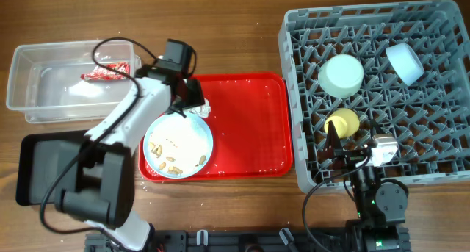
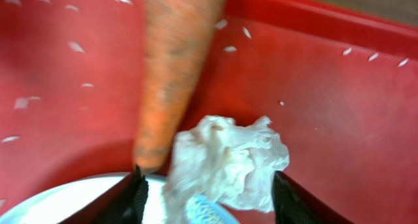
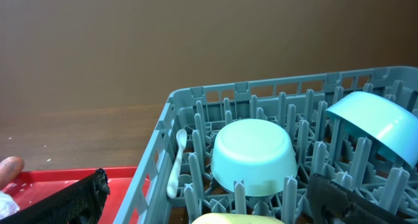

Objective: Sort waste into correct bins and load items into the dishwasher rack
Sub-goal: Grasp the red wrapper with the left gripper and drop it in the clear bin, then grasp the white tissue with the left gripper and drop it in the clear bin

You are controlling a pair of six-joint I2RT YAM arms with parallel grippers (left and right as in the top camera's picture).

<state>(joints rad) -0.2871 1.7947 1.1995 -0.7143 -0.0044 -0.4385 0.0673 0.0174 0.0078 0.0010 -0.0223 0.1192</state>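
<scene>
Sorting waste: mid-bench, left gripper (image 2: 210, 199), jaws apart around the crumpled tissue (image 2: 228, 160); closing and lifting likely comes next. Right gripper (image 3: 206, 204) hangs apart, empty, near-right corner

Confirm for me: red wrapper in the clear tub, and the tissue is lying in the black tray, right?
Not quite. The red wrapper is in the clear tub, but the tissue lies on the red tray at the edge of the plate, as the left wrist view shows.
</scene>
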